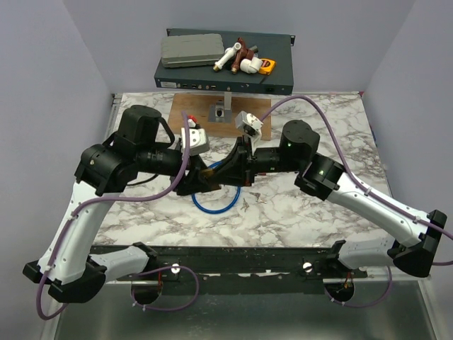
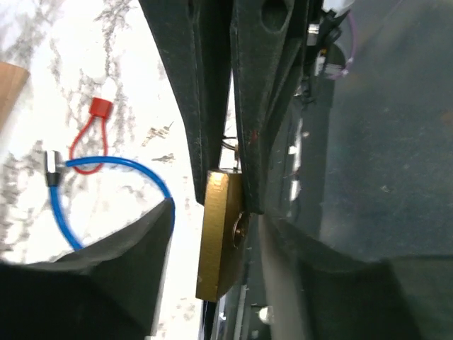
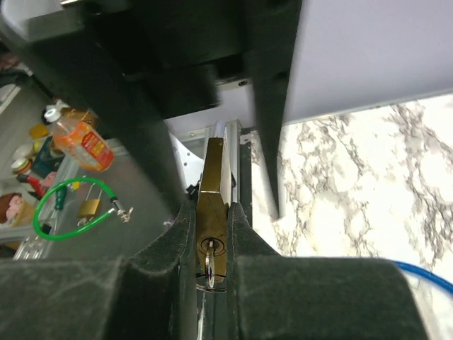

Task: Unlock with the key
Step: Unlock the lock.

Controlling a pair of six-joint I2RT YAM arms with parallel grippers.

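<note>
Tiny silver key sits in the keyhole of the brass padlock, lower centre of the right wrist view. The right gripper clamps the padlock; the left gripper stands open around it.

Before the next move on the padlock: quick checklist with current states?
1. Right hand clamped on the padlock: ok, pressed against both flat sides.
2. Key in the keyway: ok, a silver piece sits in the slot; how deep, cannot tell.
3. Left hand free to take the key: ok, open, with a gap beside the padlock.
4. Shackle released: cannot tell, hidden.
5. Red strap and blue cable clear of both hands: ok, lying on the table.
</note>
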